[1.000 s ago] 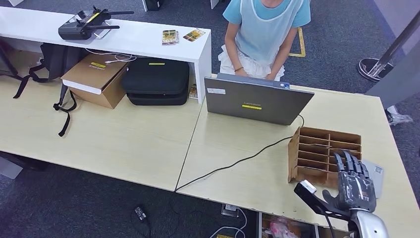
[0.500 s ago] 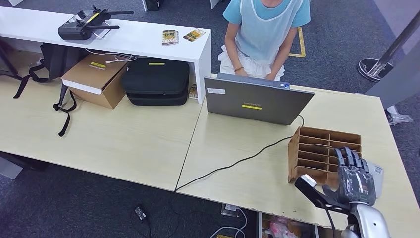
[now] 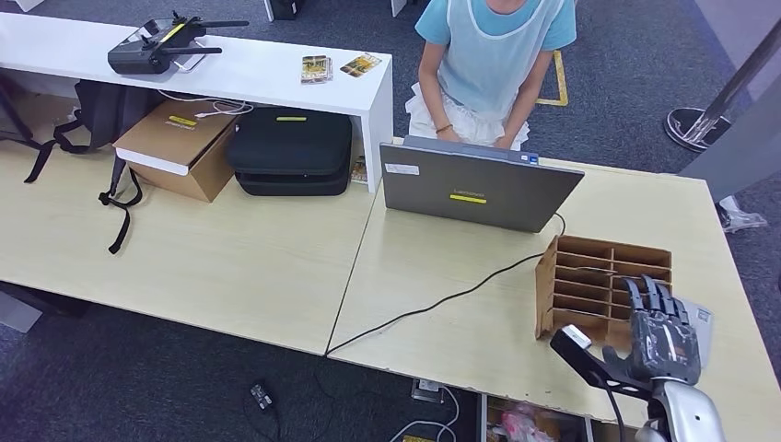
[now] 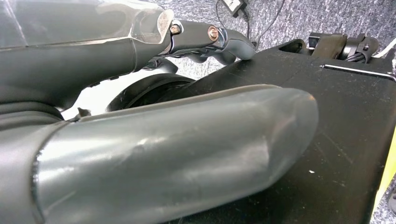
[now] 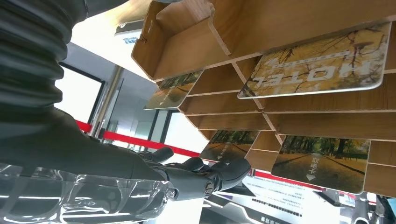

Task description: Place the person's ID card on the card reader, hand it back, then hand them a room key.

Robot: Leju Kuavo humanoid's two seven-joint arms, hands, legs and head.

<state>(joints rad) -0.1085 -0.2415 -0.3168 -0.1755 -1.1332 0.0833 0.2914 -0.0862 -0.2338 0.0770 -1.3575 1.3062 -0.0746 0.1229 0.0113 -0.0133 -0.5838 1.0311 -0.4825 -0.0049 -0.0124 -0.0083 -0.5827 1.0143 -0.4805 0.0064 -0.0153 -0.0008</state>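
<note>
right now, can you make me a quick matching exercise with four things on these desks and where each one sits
Things:
1. laptop
2. wooden card rack
3. drone controller
4. cardboard box

Places:
a. on the white shelf
b. right by the right hand
c. in front of the seated person
d. under the white shelf, beside the black case

Pairs: 1-c, 2-b, 3-a, 4-d
</note>
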